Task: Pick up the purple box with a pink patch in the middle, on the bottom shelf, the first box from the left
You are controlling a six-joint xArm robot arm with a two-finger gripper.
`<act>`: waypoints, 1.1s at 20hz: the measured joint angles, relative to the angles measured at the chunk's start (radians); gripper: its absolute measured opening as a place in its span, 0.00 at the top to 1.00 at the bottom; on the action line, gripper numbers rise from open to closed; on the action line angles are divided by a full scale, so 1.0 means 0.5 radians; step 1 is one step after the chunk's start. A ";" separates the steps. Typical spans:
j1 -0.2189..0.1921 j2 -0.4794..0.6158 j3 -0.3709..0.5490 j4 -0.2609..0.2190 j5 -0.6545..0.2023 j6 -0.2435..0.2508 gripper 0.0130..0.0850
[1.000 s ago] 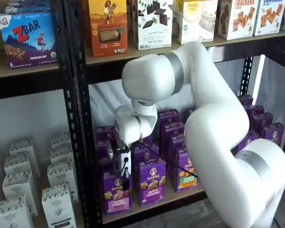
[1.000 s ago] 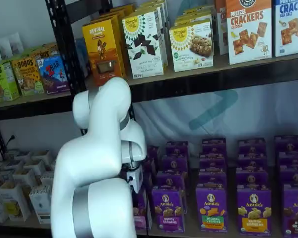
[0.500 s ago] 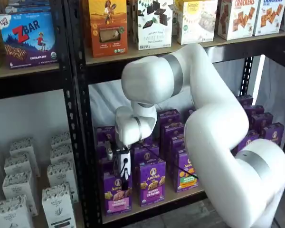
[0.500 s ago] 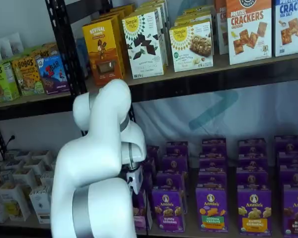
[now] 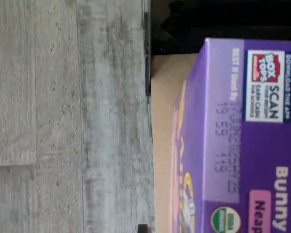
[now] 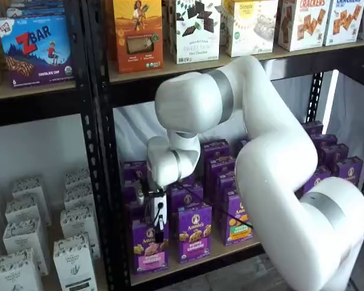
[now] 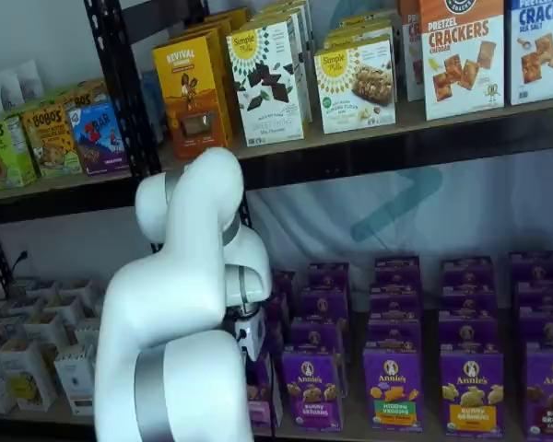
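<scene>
The purple box (image 6: 149, 247) stands at the left front of the bottom shelf (image 6: 188, 265), with a pink band low on its front. My gripper (image 6: 159, 227) comes down on its top; one black finger stands just off the upper front, not yet closed on the carton. In the wrist view the purple box (image 5: 242, 141) fills the right part of the frame close up, its top flap showing a pink label, with the bottom shelf (image 5: 163, 121) beside it. In a shelf view the arm hides most of the purple box (image 7: 261, 398), and only the gripper's white body shows there.
More purple Annie's cartons (image 6: 192, 232) stand right beside and behind the one under the gripper in rows. A black perforated upright (image 6: 103, 182) rises just left of it. White cartons (image 6: 73, 260) fill the neighbouring bay. The upper shelf (image 6: 188, 63) carries larger boxes. Grey plank floor (image 5: 63, 121) lies below.
The gripper has sunk slightly onto the box's top and its fingers have closed in. The arm has otherwise barely moved, and the box stands where it was.
</scene>
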 joint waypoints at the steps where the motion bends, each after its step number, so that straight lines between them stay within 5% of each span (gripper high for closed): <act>1: 0.000 0.000 0.000 0.000 -0.001 0.001 0.33; 8: 0.001 -0.004 0.010 -0.016 0.004 0.015 0.33; 12: 0.000 -0.010 0.022 -0.011 0.003 0.009 0.50; 22: 0.002 -0.024 0.052 -0.026 -0.014 0.024 0.50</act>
